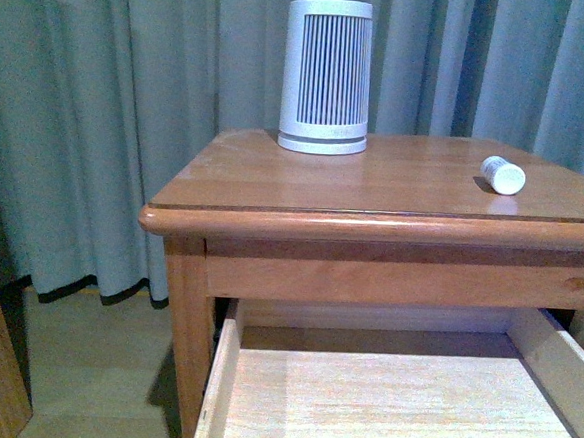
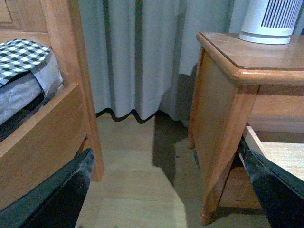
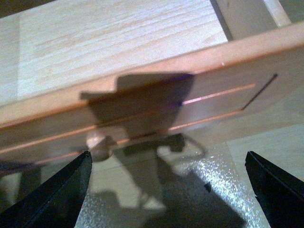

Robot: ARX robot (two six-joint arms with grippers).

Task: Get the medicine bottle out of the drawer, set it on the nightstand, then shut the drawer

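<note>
The medicine bottle [image 1: 503, 175] lies on its side on the nightstand [image 1: 394, 191], so delivery looks done. The drawer [image 1: 399, 407] stands open (emptied), and the right gripper [image 3: 166, 190], spread wide, hovers over its front to push; the left gripper [image 2: 166, 190] idles, wide too.

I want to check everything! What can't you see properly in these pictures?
- Medicine bottle label: front view, print too small to read.
- Drawer front and knob: front view, cut off by the bottom edge.
- Round knob: right wrist view, blurred and in shadow.
- Nightstand right half: left wrist view, cut off by the edge.
</note>
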